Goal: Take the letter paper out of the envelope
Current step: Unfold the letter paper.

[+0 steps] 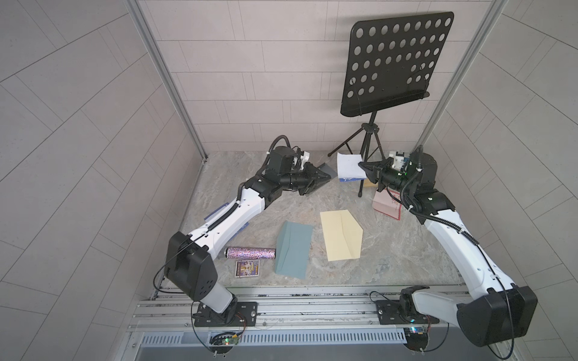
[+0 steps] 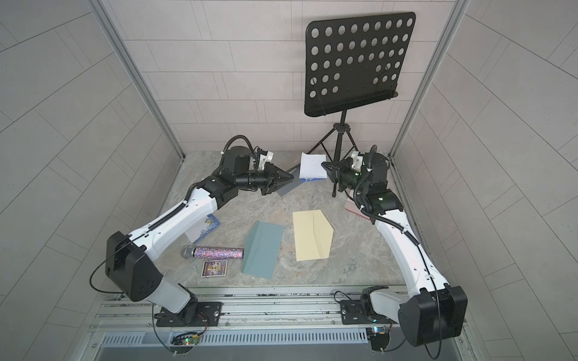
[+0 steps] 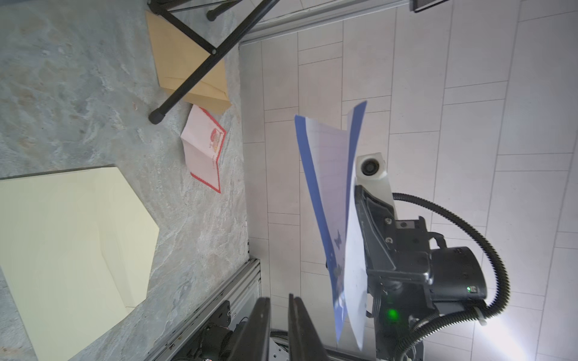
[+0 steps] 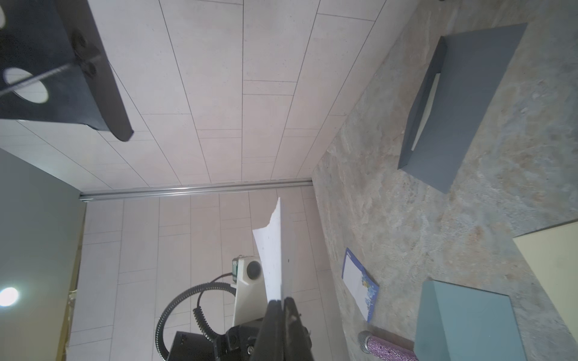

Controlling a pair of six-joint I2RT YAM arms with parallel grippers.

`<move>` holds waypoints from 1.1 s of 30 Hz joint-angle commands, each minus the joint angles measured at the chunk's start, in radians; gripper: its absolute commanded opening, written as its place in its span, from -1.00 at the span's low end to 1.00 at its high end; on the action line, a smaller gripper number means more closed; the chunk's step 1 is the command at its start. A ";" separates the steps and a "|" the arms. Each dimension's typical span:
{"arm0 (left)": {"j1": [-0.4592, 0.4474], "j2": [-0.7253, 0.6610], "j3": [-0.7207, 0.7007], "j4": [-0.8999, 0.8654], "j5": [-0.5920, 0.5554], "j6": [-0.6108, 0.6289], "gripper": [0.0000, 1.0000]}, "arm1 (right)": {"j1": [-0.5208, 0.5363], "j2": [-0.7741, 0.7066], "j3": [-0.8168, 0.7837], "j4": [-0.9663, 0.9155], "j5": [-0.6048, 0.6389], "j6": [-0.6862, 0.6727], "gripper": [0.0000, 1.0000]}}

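Observation:
The letter paper (image 1: 348, 167) (image 2: 311, 165), a white sheet with a blue border, hangs in the air at the back of the table. My right gripper (image 1: 361, 164) (image 4: 283, 300) is shut on its edge. In the left wrist view the letter paper (image 3: 331, 187) is folded and curls. The dark grey envelope (image 2: 286, 187) (image 4: 469, 103) lies flat on the table, free of both grippers, with a pale strip showing in its open mouth. My left gripper (image 1: 328, 177) (image 3: 280, 300) hovers just over the envelope, its jaws a narrow gap apart with nothing between them.
A black music stand (image 1: 397, 62) stands at the back right, its tripod legs close to my right gripper. A yellow envelope (image 1: 341, 234), teal envelope (image 1: 294, 250), glitter microphone (image 1: 250, 252) and small card (image 1: 247, 268) lie mid-table. A red-bordered paper (image 3: 203, 150) and brown envelope (image 3: 187, 62) lie near the right arm.

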 commanded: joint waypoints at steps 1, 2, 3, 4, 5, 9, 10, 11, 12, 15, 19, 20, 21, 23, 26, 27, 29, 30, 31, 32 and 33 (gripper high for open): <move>-0.005 -0.057 -0.039 0.148 0.024 -0.091 -0.64 | -0.006 0.004 0.013 0.081 0.031 0.099 -1.00; -0.007 -0.065 -0.050 0.174 0.024 -0.109 -0.64 | -0.006 0.009 0.015 0.085 0.037 0.106 -1.00; -0.009 -0.072 -0.057 0.202 0.026 -0.124 -0.63 | -0.006 0.012 0.016 0.094 0.040 0.111 -1.00; -0.013 -0.075 -0.061 0.219 0.028 -0.135 -0.60 | -0.006 0.017 0.017 0.099 0.040 0.115 -1.00; -0.017 -0.074 -0.063 0.230 0.028 -0.144 -0.59 | -0.006 0.021 0.021 0.098 0.040 0.119 -1.00; -0.048 -0.047 -0.059 0.285 0.036 -0.178 -0.57 | -0.006 0.033 0.022 0.106 0.040 0.127 -1.00; -0.057 -0.038 -0.056 0.296 0.037 -0.183 -0.57 | -0.006 0.034 0.019 0.113 0.041 0.133 -1.00; -0.065 -0.030 -0.051 0.298 0.033 -0.184 -0.57 | -0.005 0.037 0.017 0.118 0.041 0.137 -1.00; -0.070 -0.021 -0.046 0.296 0.033 -0.182 -0.57 | -0.005 0.039 0.015 0.122 0.041 0.140 -1.00; -0.077 0.003 -0.025 0.292 0.035 -0.181 -0.58 | -0.006 0.039 0.007 0.135 0.042 0.152 -1.00; -0.077 0.020 -0.003 0.253 0.037 -0.156 -0.59 | -0.007 0.033 -0.007 0.145 0.053 0.164 -1.00; -0.077 0.021 -0.005 0.252 0.036 -0.156 -0.60 | -0.006 0.033 -0.006 0.146 0.053 0.164 -1.00; -0.076 0.020 -0.007 0.250 0.032 -0.156 -0.60 | -0.007 0.033 -0.007 0.145 0.053 0.166 -1.00; -0.075 0.023 -0.007 0.247 0.029 -0.155 -0.60 | -0.007 0.032 -0.006 0.145 0.048 0.164 -1.00; -0.075 0.018 0.003 0.247 0.023 -0.155 -0.56 | -0.007 0.023 -0.018 0.137 0.048 0.155 -1.00; -0.074 0.014 0.006 0.252 0.022 -0.155 -0.56 | -0.006 0.020 -0.023 0.135 0.049 0.153 -1.00; -0.074 0.009 0.009 0.250 0.021 -0.158 -0.54 | -0.006 0.016 -0.035 0.138 0.053 0.152 -1.00; -0.075 0.006 0.007 0.247 0.021 -0.162 -0.53 | -0.007 0.015 -0.036 0.139 0.054 0.152 -1.00; -0.074 0.002 0.004 0.238 0.021 -0.161 -0.53 | -0.006 0.015 -0.039 0.140 0.056 0.152 -1.00; -0.074 -0.001 0.000 0.232 0.019 -0.158 -0.53 | -0.006 0.016 -0.037 0.141 0.056 0.153 -1.00; -0.074 -0.004 -0.008 0.231 0.012 -0.158 -0.53 | -0.005 0.019 -0.034 0.143 0.055 0.154 -1.00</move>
